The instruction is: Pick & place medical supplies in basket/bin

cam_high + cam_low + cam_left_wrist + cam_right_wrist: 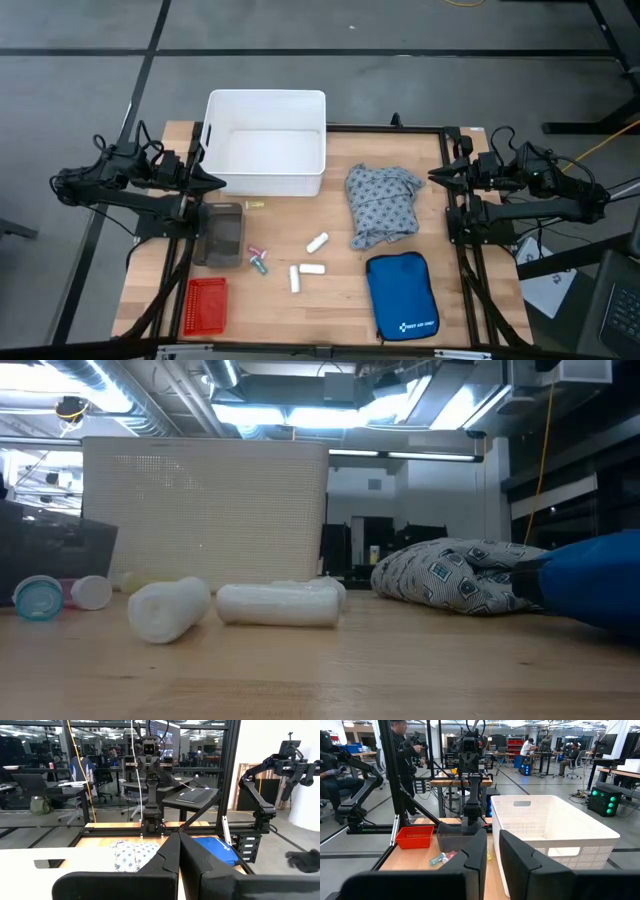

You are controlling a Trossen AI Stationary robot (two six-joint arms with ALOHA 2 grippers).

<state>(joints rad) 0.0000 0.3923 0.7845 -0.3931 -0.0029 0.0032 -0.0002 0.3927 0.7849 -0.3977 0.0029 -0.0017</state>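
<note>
Both arms wait, raised at the table's side edges. My left gripper (218, 184) (179, 851) is shut beside the white tub; my right gripper (433, 176) (492, 851) has its fingers a little apart, near the table's right edge. Three white rolls (317, 242) (296, 279) (314, 270) lie on the table's middle, two of them close in the low view (168, 608) (280, 604). Tiny vials (258, 259) (40, 598) lie left of them. The grey-blue dotted garment (383, 203) (450, 575) lies crumpled on the table's right half. The red basket (207, 303) (414, 837) sits at the near left corner.
A large white tub (265, 142) stands at the far edge. A dark grey bin (220, 233) sits between it and the red basket. A blue zip pouch (402, 295) lies near the right front. A small yellow item (255, 204) lies by the tub. People show in the room behind.
</note>
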